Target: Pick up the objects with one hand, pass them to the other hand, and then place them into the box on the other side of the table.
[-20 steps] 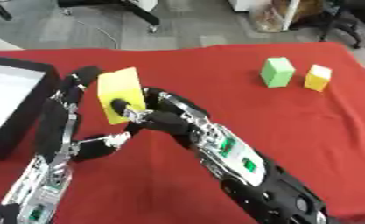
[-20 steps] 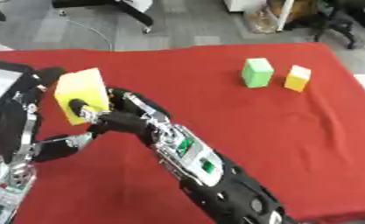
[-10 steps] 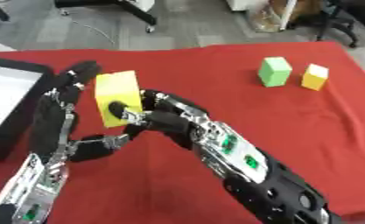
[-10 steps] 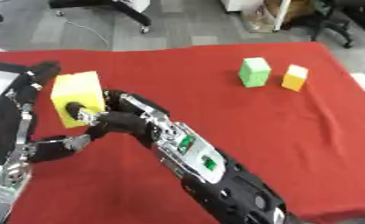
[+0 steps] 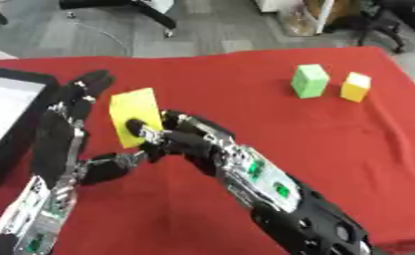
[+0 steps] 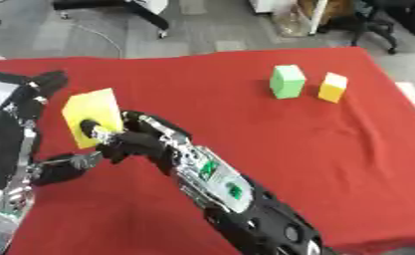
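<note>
A yellow-green block (image 5: 135,116) is held above the red table (image 5: 245,89) at the left. My right hand (image 5: 180,141) is shut on it, with fingers pinching its right face. My left hand (image 5: 68,134) stands open just behind and left of the block, palm toward it, fingers up and thumb below it. A green block (image 5: 310,80) and a smaller yellow block (image 5: 356,86) stand side by side at the far right. The black box (image 5: 8,124) with a white inside lies at the left edge.
Beyond the table's far edge are a grey floor, a chair base (image 5: 141,10) and other furniture. The red cloth stretches bare between my arms and the two blocks on the right.
The whole picture has shifted slightly, so the head moved. My left hand has drawn back a little from the block; the right hand keeps holding it.
</note>
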### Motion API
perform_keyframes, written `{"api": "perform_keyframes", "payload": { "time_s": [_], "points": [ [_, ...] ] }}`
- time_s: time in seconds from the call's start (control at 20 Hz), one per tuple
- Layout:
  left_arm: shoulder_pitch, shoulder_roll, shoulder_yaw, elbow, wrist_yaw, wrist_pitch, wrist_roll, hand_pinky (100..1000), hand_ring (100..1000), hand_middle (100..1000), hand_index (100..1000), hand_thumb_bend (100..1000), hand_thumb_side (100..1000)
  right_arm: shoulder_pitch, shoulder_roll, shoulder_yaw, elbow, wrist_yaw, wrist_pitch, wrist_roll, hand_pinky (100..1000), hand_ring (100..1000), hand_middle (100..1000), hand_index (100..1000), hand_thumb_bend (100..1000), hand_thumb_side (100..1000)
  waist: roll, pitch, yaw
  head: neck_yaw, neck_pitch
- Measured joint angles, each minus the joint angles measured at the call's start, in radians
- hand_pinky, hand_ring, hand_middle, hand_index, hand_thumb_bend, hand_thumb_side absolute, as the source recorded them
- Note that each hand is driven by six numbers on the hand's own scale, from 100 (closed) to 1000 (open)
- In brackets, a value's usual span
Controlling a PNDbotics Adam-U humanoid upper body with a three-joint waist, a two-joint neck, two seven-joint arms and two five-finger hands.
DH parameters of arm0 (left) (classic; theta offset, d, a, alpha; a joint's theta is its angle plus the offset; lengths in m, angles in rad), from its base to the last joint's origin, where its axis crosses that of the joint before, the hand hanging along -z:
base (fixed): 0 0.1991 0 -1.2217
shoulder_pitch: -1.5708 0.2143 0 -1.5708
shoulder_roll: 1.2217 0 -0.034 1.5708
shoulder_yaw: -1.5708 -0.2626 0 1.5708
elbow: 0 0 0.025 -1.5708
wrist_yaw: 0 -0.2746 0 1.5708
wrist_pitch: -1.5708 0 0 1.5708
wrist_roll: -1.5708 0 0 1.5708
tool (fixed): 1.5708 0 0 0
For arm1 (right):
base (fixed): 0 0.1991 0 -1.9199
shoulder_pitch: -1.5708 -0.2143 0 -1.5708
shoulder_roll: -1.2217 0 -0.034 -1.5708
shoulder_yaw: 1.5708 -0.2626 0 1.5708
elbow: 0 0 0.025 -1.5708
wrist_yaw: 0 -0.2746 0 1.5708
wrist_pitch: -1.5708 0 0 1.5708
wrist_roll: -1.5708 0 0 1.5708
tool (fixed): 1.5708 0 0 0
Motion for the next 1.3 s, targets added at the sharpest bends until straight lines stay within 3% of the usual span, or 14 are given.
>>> {"api": "perform_keyframes", "payload": {
  "time_s": [0.35,0.7,0.9,1.1,1.15,1.2,1.3],
  "points": [
    [0.000,0.015,-0.013,-0.012,-0.009,-0.033,-0.059,750,729,715,803,386,405,0.003,0.000,0.000,0.011,0.000,0.010,0.039,555,513,375,491,185,352,0.000,0.000,0.000,0.001,0.000],
    [0.000,0.015,-0.019,-0.019,-0.009,-0.044,-0.139,604,551,524,662,100,314,0.011,0.000,-0.012,0.022,0.000,-0.006,0.067,557,515,386,500,178,359,0.000,0.000,-0.001,0.004,0.000],
    [-0.002,0.012,-0.018,-0.025,-0.001,-0.034,-0.135,558,500,470,603,100,308,0.011,0.000,-0.016,0.022,0.001,-0.019,0.090,562,527,418,536,199,391,0.000,0.000,-0.001,0.006,0.000],
    [-0.009,0.004,-0.015,-0.032,0.004,-0.023,-0.101,546,489,460,591,100,309,0.011,0.000,-0.027,0.008,0.009,-0.038,0.122,572,548,467,610,289,462,0.000,0.000,-0.002,0.009,0.000],
    [-0.010,0.001,-0.014,-0.035,0.004,-0.021,-0.092,543,487,458,589,100,323,0.011,0.000,-0.031,0.004,0.010,-0.045,0.130,576,559,484,642,360,536,0.000,0.000,-0.002,0.009,0.000],
    [-0.011,0.000,-0.012,-0.038,0.005,-0.019,-0.083,543,486,457,588,100,309,0.011,0.000,-0.032,-0.002,0.011,-0.054,0.138,578,565,496,660,357,525,0.000,0.000,-0.003,0.009,0.000],
    [-0.011,0.000,-0.005,-0.045,0.006,-0.018,-0.066,542,484,456,585,100,309,0.011,-0.001,-0.044,-0.009,0.014,-0.074,0.154,585,580,538,751,470,657,0.000,0.000,-0.003,0.009,0.000]
  ]
}}
